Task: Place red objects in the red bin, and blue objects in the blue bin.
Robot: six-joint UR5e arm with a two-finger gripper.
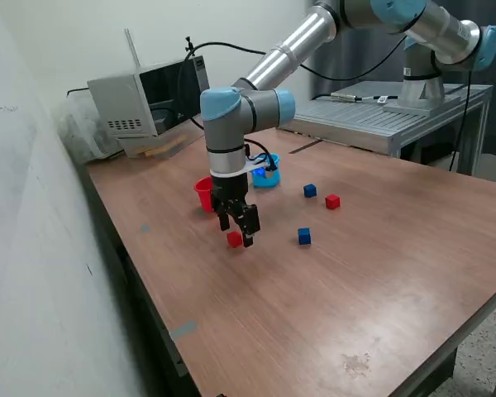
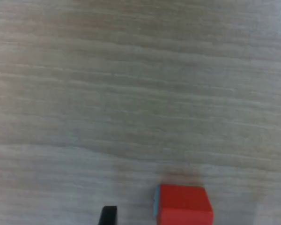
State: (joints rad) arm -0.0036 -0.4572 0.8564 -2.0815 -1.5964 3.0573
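In the exterior view the gripper (image 1: 236,234) hangs low over the wooden table (image 1: 331,314), a little left of the frame's centre, its dark fingers pointing down on either side of a red cube (image 1: 234,239) that sits on the tabletop. The jaws stand apart, with the cube between them; the wrist view shows the same cube (image 2: 183,205) at the lower edge of the frame, nearer to neither fingertip by much, one dark fingertip (image 2: 108,214) showing just beside it with bare table between them, so nothing is gripped. The far finger does not touch the cube either, though only a sliver of it shows at the frame's edge. The red cup (image 1: 203,194) stands upright just behind the gripper, above and left of it in the exterior view, and the light blue cup (image 1: 267,172) stands behind the arm's wrist, partly hidden, to the right of the red cup. Right of centre lie three more cubes, well apart from the gripper: a dark blue cube (image 1: 310,191) and a second red cube (image 1: 332,201) near each other, and another dark blue cube (image 1: 304,237) lower in the frame, level with the gripper. All four cubes rest on the table outside the cups.
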